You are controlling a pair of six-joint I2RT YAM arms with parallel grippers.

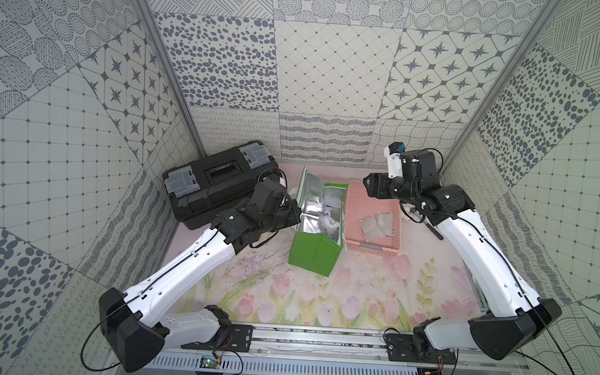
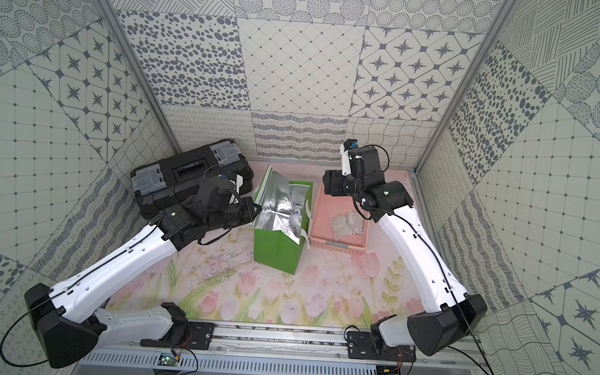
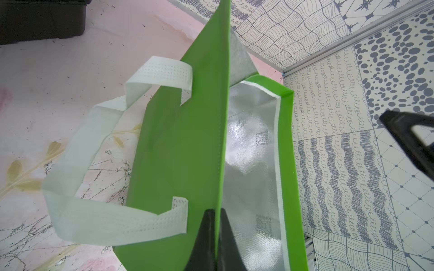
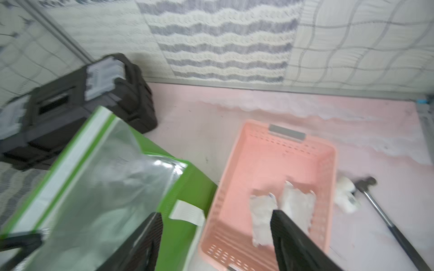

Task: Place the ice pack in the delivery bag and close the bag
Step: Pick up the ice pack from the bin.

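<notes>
Our left fingers (image 3: 212, 218) pinch the delivery bag (image 3: 178, 145) by its wall, holding it open. Our right fingers (image 4: 285, 225) are spread and empty. The ice pack (image 4: 263, 211) lies in the pink basket (image 4: 270, 150) just beyond them. It is probably soft, slick and weighty, so we'd grip across its middle.

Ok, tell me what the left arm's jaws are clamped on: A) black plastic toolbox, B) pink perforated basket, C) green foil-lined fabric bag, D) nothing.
C: the left wrist view shows the jaws shut across the wall of the green foil-lined fabric bag.
</notes>
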